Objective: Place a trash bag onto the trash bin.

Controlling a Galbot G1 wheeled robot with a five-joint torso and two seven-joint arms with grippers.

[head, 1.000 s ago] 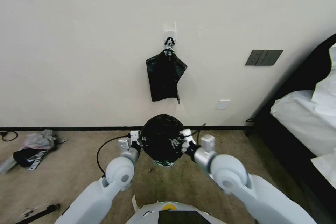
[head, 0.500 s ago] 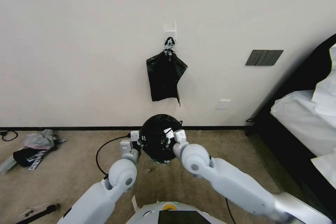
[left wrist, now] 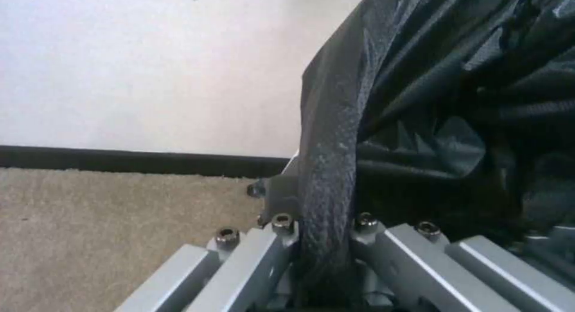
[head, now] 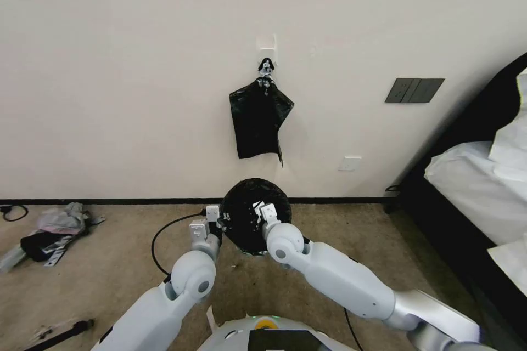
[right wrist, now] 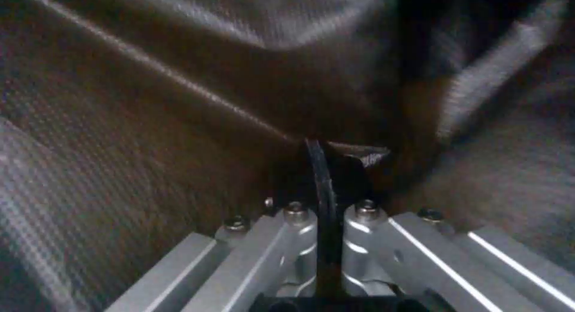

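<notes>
1. My left jaws (head: pixel 219 223) are clamped on a fold of the thin, glossy black plastic trash bag (head: pixel 247 219) at its left edge.
2. My right jaws (head: pixel 259 214) pinch a thin strip of it inside its open mouth.

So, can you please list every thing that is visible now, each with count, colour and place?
trash bag: one, black, over the bin by the wall, pinched by both grippers
bundle of bags: one, black, hanging on the wall hook
wall plate: one, dark grey, on the wall at right
outlet: one, white, low on the wall
bed: one, white bedding, at right
clutter: one pile, grey and black, on the floor at left
cable: one, black, on the carpet
left gripper: jaws shut on the bag's left edge
right gripper: jaws shut on bag film, inside the mouth
</notes>
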